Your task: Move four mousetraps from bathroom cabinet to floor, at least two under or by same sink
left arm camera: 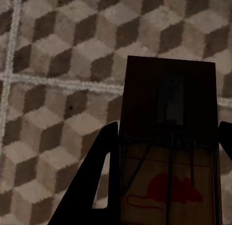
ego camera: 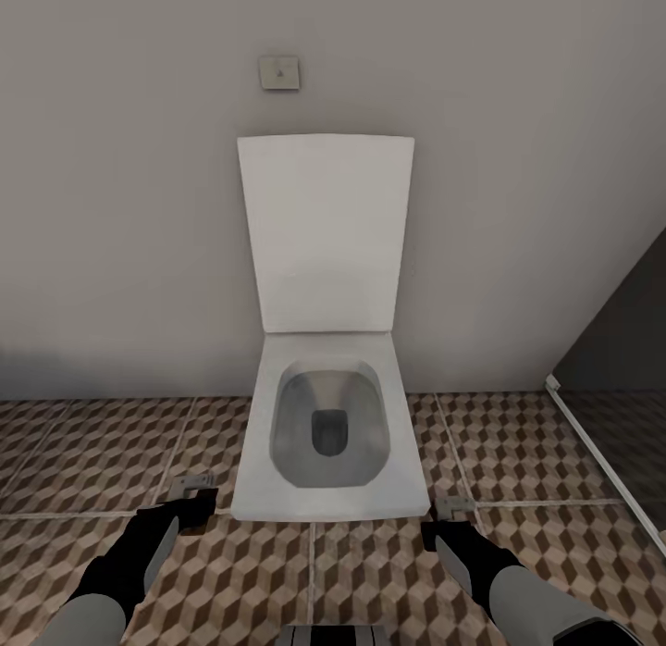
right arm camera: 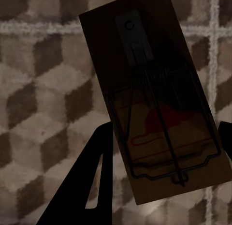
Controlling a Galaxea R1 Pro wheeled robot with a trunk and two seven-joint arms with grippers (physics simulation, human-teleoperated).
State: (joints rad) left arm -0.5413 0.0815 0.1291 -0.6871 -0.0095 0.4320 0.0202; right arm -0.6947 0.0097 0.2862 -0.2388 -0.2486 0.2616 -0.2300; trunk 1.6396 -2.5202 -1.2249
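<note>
Left gripper low over the tiled floor, left of the toilet; jaws closed on a mousetrap, board flat between the fingers, floor well beneath it. Right gripper on the toilet's other side, likewise clamped on a second mousetrap, sitting skewed in the grip. Dark glass partition at far right. Sink and cabinet out of frame. Step looks like carrying two traps. Next: probably lower and release both beside the toilet.
</note>
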